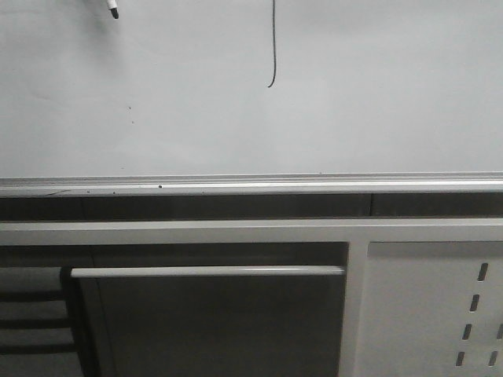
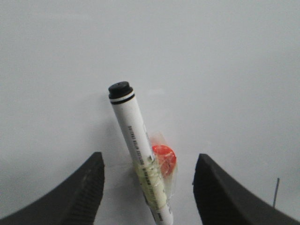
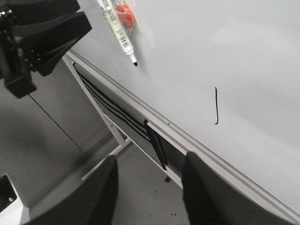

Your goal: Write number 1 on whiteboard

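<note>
The whiteboard (image 1: pixel 354 102) fills the upper front view. The number 1 (image 1: pixel 273 47) is a thin dark stroke near the top middle, with a small hook at its lower end. It also shows in the right wrist view (image 3: pixel 216 105). A white marker (image 2: pixel 138 154) with an orange-red disc (image 2: pixel 164 159) taped to it lies against the board (image 2: pixel 211 70). Its dark tip (image 1: pixel 113 10) shows at the front view's top left. My left gripper (image 2: pixel 149 161) is open, its jaws either side of the marker and apart from it. My right gripper (image 3: pixel 150 161) is open and empty, below the board (image 3: pixel 243 42).
A silver rail (image 1: pixel 236 186) runs along the board's bottom edge. Below it are a white frame bar (image 1: pixel 196 232), a dark recess with a pale bar (image 1: pixel 204 272), and a white panel with slanted slots (image 1: pixel 424 314). The left arm's dark body (image 3: pixel 28 47) is beside the marker (image 3: pixel 117 28).
</note>
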Action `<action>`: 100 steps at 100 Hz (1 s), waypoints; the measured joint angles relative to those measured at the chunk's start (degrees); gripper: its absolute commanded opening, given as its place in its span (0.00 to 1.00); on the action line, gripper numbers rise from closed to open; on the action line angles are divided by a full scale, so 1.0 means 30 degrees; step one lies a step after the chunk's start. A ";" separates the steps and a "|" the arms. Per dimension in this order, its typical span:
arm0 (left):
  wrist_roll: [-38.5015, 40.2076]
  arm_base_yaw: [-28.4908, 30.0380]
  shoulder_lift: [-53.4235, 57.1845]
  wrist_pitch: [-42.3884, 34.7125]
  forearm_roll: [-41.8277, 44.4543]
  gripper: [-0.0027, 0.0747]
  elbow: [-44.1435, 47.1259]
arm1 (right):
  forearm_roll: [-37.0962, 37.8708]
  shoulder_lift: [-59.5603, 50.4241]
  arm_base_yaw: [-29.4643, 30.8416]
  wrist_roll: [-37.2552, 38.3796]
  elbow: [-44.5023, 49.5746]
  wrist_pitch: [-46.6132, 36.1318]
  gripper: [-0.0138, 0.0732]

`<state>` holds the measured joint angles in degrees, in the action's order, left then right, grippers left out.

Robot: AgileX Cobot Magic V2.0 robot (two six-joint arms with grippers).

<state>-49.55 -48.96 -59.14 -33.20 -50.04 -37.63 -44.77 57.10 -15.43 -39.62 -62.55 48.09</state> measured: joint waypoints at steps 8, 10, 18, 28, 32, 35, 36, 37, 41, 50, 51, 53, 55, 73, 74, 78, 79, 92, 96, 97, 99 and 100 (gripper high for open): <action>0.0000 0.0000 0.1176 0.0612 -0.0038 0.44 0.0222 | 0.0000 -0.0230 0.0000 0.0036 0.0041 -0.0304 0.36; 0.0000 0.0000 0.1477 0.0749 -0.0078 0.41 0.0268 | 0.0000 -0.0327 0.0000 0.0085 0.0041 -0.0432 0.32; -0.0182 0.0000 0.2612 0.1052 -0.0535 0.24 0.0291 | 0.0000 -0.0814 0.0000 0.0280 0.0115 -0.1014 0.15; -0.1584 0.0000 0.4128 0.1687 -0.1904 0.01 0.0339 | 0.0000 -0.1785 0.0000 0.0443 0.0556 -0.1834 0.10; -0.2338 0.0000 0.4807 0.2037 -0.2772 0.01 0.0427 | 0.0000 -0.2360 0.0000 0.0443 0.0945 -0.2260 0.10; -0.3163 0.0000 0.5266 0.2527 -0.3418 0.01 0.0467 | 0.0000 -0.2801 0.0000 0.0443 0.1280 -0.2593 0.10; -0.3328 0.0000 0.5500 0.2641 -0.3754 0.01 0.0507 | 0.0000 -0.3043 0.0000 0.0443 0.1476 -0.2681 0.10; -0.3493 0.0000 0.5616 0.2755 -0.3928 0.01 0.0510 | 0.0000 -0.3166 0.0000 0.0477 0.1580 -0.2863 0.10; -0.4507 0.0000 0.6322 0.3609 -0.4942 0.01 0.0580 | 0.0000 -0.3968 0.0000 0.0468 0.2276 -0.3416 0.10; -0.6306 0.0000 0.7879 0.5519 -0.6268 0.01 0.0959 | 0.0000 -0.6028 0.0000 0.0468 0.4212 -0.4558 0.10; -0.6394 0.0000 0.7998 0.5650 -0.6320 0.01 0.1008 | 0.0000 -0.6202 0.0000 0.0468 0.4377 -0.4741 0.10; -0.6615 0.0000 0.8342 0.5999 -0.6450 0.01 0.1180 | 0.0000 -0.6729 0.0000 0.0468 0.4882 -0.4996 0.10; -0.6791 0.0000 0.8681 0.6273 -0.6537 0.01 0.1382 | 0.0047 -0.7288 0.0000 0.0468 0.5386 -0.5231 0.10; -0.7279 0.0000 1.1546 0.7333 -0.7146 0.01 0.4034 | 0.0044 -1.2452 0.0000 0.0468 0.9583 -0.6472 0.10; -0.7281 0.0000 1.1661 0.7325 -0.7198 0.01 0.4151 | 0.0044 -1.2655 0.0000 0.0468 0.9733 -0.6510 0.10; -0.7322 0.0000 1.2362 0.7428 -0.7367 0.01 0.4831 | 0.0044 -1.3835 0.0000 0.0468 1.0603 -0.6512 0.10; -0.7322 0.0000 1.2480 0.7428 -0.7363 0.01 0.4941 | 0.0044 -1.4031 0.0000 0.0468 1.0743 -0.6512 0.10; -0.7363 0.0000 1.4600 0.7510 -0.7718 0.01 0.6843 | 0.0044 -1.7301 0.0000 0.0484 1.3223 -0.6512 0.10; -0.7363 0.0000 1.5189 0.7510 -0.7768 0.01 0.7241 | 0.0044 -1.7959 0.0000 0.0514 1.3767 -0.6512 0.10; -0.7363 0.0000 1.5281 0.7510 -0.7828 0.01 0.7385 | 0.0044 -1.8194 0.0000 0.0514 1.3971 -0.6512 0.10; -0.7363 0.0000 1.5549 0.7510 -0.7843 0.01 0.7584 | 0.0053 -1.8515 0.0000 0.0514 1.4263 -0.6512 0.10; -0.7363 0.0000 1.5633 0.7510 -0.7903 0.01 0.7644 | 0.0053 -1.8610 0.0000 0.0514 1.4360 -0.6512 0.10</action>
<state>-71.64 -48.96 -12.24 -10.66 -73.75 -14.70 -44.61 1.27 -15.43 -38.07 -19.46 28.56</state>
